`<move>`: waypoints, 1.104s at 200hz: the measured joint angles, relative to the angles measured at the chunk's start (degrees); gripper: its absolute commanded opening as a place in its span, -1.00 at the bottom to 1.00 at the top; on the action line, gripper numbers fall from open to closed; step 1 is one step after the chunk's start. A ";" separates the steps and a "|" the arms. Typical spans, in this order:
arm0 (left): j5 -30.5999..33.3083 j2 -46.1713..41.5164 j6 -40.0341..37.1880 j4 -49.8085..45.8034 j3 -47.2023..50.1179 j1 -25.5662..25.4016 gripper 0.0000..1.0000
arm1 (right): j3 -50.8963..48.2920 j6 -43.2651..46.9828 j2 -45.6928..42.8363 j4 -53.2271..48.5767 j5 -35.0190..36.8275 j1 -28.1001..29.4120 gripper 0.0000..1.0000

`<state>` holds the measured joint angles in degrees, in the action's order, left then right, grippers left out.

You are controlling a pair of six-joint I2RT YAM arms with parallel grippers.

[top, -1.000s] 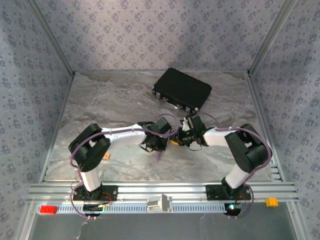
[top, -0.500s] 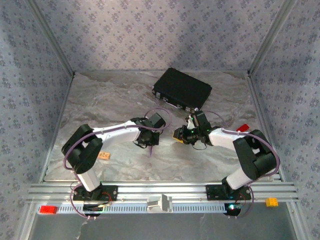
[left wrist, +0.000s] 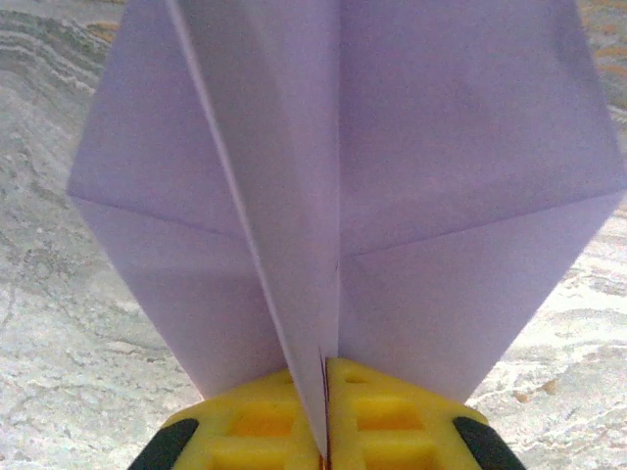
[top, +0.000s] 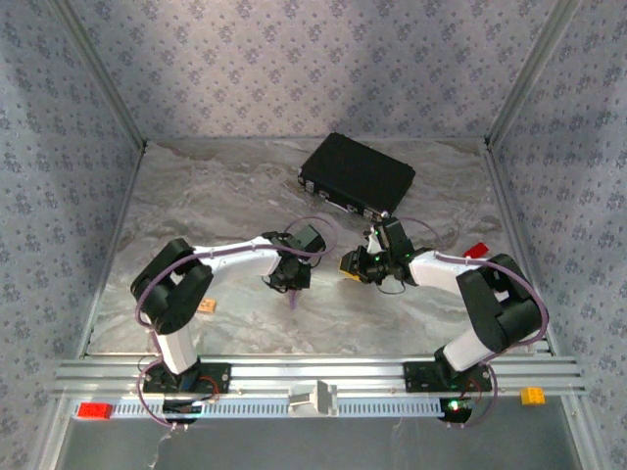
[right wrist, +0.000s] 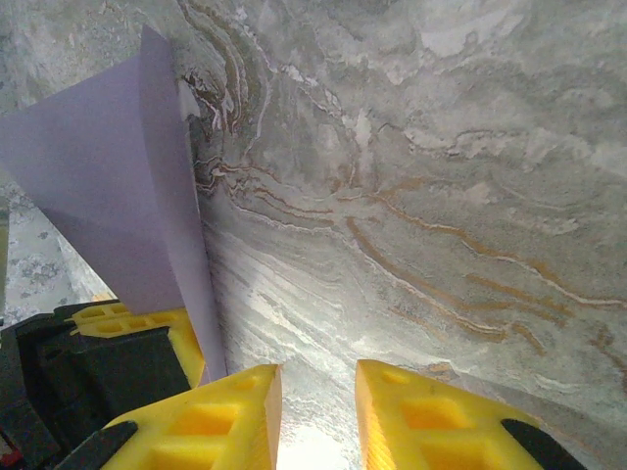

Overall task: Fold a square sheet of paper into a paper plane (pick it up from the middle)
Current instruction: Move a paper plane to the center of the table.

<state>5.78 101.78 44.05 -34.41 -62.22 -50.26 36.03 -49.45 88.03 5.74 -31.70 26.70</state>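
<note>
Holding the paper plane [left wrist: 392,176] in my left pincer [left wrist: 325,397] over the middle of the marbled desk [right wrist: 441,147]. The jaws are clamped right on the centre crease, with just paper between them.

My right pincer [right wrist: 318,416] is parked just beside it on the right, and it's the closest thing to the plane. Its jaws are a little apart with bare desk showing through the gap, so it isn't gripping anything. From the right wrist, one lilac wing stands just left of those jaws and isn't touching them.

Other stuff around:
- A black case [top: 358,174] lies angled near the back wall, well apart from both pincers.
- A small tan block [top: 206,306] sits on the desk by my left arm's elbow.
- A little red block [top: 477,250] sits over by my right arm.

From the left wrist, the plane's long axis runs straight out from the jaws, in line with the pincer. The wings fan left and right of the crease and narrow down toward my grip. From above it's only a thin lilac sliver poking out below the left pincer toward the near edge. I can't tell which end is the nose.
</note>
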 measured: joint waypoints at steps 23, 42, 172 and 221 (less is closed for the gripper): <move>-0.17 0.24 -0.04 0.04 0.00 0.00 -0.76 | -0.13 0.00 0.00 0.00 0.00 0.00 -0.45; -0.17 0.57 -0.07 0.13 -0.04 0.00 -0.72 | -0.15 0.00 0.00 0.02 0.00 0.02 -0.44; 0.92 2.14 3.61 0.68 -1.31 -1.31 -0.41 | -0.15 0.00 0.04 0.00 -0.02 0.22 -0.43; 3.13 3.80 6.08 -0.81 -3.67 -2.69 -0.37 | -0.15 0.00 0.02 -0.02 0.00 0.22 -0.41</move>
<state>8.91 105.58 50.13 -35.22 -65.89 -52.95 35.88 -49.45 88.05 5.72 -31.70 26.92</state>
